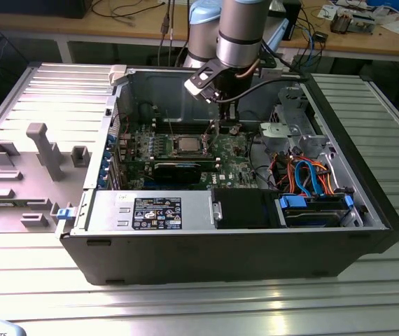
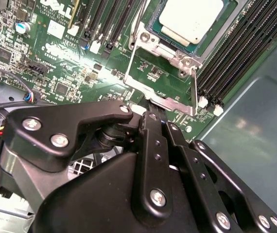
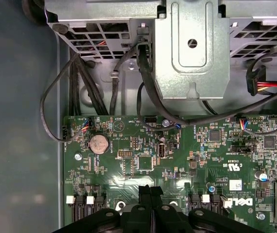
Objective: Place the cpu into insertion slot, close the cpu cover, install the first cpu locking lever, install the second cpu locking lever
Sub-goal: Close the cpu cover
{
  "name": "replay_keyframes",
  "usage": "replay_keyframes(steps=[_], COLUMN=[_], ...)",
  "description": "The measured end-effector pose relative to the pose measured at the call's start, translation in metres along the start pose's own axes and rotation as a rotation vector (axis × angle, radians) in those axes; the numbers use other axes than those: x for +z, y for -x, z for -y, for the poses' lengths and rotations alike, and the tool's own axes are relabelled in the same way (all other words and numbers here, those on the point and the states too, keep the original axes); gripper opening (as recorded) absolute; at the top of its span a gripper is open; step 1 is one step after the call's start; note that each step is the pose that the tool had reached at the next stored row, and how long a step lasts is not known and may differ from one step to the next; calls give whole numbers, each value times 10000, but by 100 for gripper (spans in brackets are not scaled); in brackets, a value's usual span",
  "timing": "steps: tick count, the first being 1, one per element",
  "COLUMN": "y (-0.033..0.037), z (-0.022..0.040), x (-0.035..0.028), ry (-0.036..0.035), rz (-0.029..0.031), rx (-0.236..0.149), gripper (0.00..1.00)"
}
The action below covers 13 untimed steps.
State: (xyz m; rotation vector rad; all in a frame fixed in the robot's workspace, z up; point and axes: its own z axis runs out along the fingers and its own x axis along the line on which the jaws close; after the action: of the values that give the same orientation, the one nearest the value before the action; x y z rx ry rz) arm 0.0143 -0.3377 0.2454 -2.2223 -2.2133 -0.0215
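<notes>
The cpu (image 2: 192, 19), a flat square chip with a dull silver top, lies in its socket on the green board (image 2: 56, 53); in the exterior view the cpu (image 1: 187, 145) sits mid-board inside the open computer case. The cpu cover (image 2: 170, 103), a thin grey metal frame, stands flipped open beside the socket, and the board shows through its window. My gripper (image 2: 153, 116) is shut, with its black fingertips right at the cover's free edge. In the first wrist view the gripper (image 3: 150, 191) hangs low over the board. In the exterior view the gripper (image 1: 220, 126) is just right of the cpu.
Memory slots (image 2: 240, 53) run along both sides of the socket. A metal drive cage (image 3: 192, 43) with black cables (image 3: 51, 102) stands to the right of the gripper in the exterior view. A black card (image 1: 178, 170) lies in front of the socket. A grey fixture tray (image 1: 31, 168) sits outside the case at the exterior view's left.
</notes>
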Motion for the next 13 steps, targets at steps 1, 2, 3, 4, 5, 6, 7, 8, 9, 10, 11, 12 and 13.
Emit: replay_keyframes(steps=[1, 2, 3, 4, 5, 6, 7, 8, 9, 10, 11, 12, 13], y=[0, 0, 0, 0, 0, 0, 0, 0, 0, 0, 0, 0, 0], z=[6, 15, 19, 24, 27, 33, 36, 40, 47, 50, 52, 54, 56], x=[0, 0, 0, 0, 0, 0, 0, 0, 0, 0, 0, 0, 1], ry=[0, 0, 0, 0, 0, 0, 0, 0, 0, 0, 0, 0, 0], rz=[1, 0, 1, -1, 0, 1, 1, 1, 0, 0, 0, 0, 0], rx=[0, -1, 0, 0, 0, 0, 0, 0, 1, 0, 0, -1, -1], gripper=[11, 11, 11, 11, 11, 11, 11, 11, 11, 11, 11, 11, 11])
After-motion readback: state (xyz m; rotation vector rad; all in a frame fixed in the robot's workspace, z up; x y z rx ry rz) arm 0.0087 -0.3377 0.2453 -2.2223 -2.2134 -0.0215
